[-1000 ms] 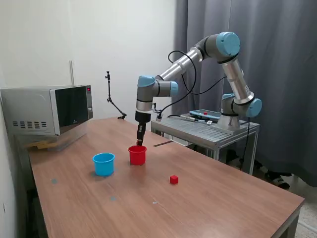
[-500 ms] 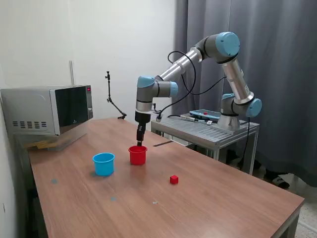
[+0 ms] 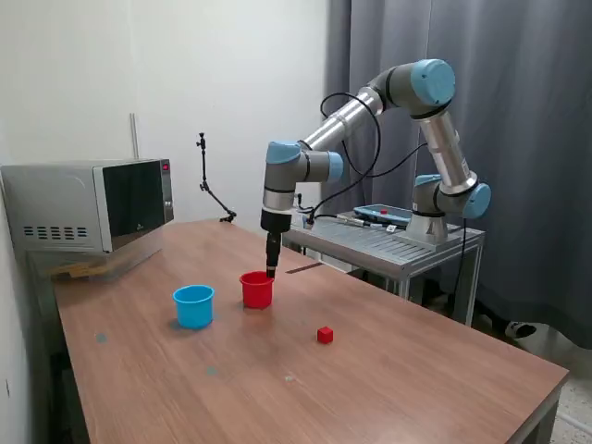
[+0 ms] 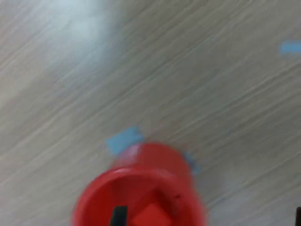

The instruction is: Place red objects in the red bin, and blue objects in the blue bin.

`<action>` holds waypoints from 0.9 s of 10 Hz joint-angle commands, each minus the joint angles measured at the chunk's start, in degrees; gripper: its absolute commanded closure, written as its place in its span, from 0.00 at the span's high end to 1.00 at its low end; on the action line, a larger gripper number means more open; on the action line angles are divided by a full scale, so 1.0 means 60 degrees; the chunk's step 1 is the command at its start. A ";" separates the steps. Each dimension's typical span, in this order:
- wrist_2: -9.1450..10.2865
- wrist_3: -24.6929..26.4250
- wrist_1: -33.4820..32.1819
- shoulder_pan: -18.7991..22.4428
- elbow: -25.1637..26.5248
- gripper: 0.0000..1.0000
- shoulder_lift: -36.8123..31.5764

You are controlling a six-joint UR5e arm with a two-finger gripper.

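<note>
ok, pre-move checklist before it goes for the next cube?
1. Red cube in red cup: ok, wrist view shows a red block inside.
2. Gripper clear of the cup rim: cannot tell, it hangs right at the rim on the exterior view's right.
3. Gripper state: open.
4. Next target: ok, loose red cube sits alone on the table.
5. Blue cup upright: ok.
6. Blue cubes: cannot tell, none visible.

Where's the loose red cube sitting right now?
In the exterior view, the red cube lies alone on the wooden table, to the exterior view's right of the red cup and nearer the camera, apart from it.
</note>
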 commanded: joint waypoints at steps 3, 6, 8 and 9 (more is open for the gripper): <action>0.0427 -0.0803 0.0955 0.1897 0.0087 1.00 -0.0061; 0.0355 -0.0847 0.0956 0.2456 0.0292 1.00 0.0260; -0.0009 -0.0876 0.0927 0.2895 0.0264 1.00 0.0436; -0.0679 -0.1152 0.0854 0.2970 0.0162 1.00 0.0626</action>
